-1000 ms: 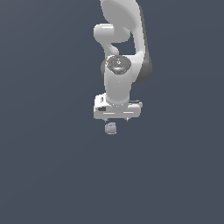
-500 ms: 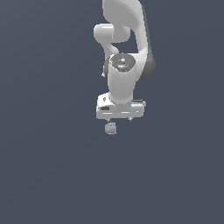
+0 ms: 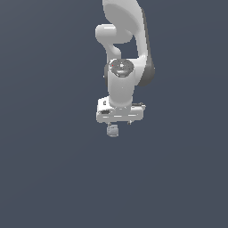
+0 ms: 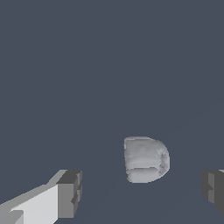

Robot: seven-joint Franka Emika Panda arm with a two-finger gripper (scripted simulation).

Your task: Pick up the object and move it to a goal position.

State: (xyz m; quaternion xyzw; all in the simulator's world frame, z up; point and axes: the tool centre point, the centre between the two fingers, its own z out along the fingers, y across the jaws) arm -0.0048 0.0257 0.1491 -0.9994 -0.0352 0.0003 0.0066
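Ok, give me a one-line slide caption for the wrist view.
Open pincer straddling the small pale grey rounded lump, fingers clear of it on both sides.

Clear gaps both sides of object (image 4: 146, 159)
Nothing else near; fingers (image 4: 69, 194) spread wide, not touching it.

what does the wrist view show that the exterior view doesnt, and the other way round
Only the wrist view shows the two dark-padded fingertips set wide apart, with clear gaps on either side of the object and its rounded, lumpy shape. Only the exterior view shows the white arm coming down from above and the gripper block hanging over the object. Both show the pale grey object on the plain dark surface, not yet grasped.
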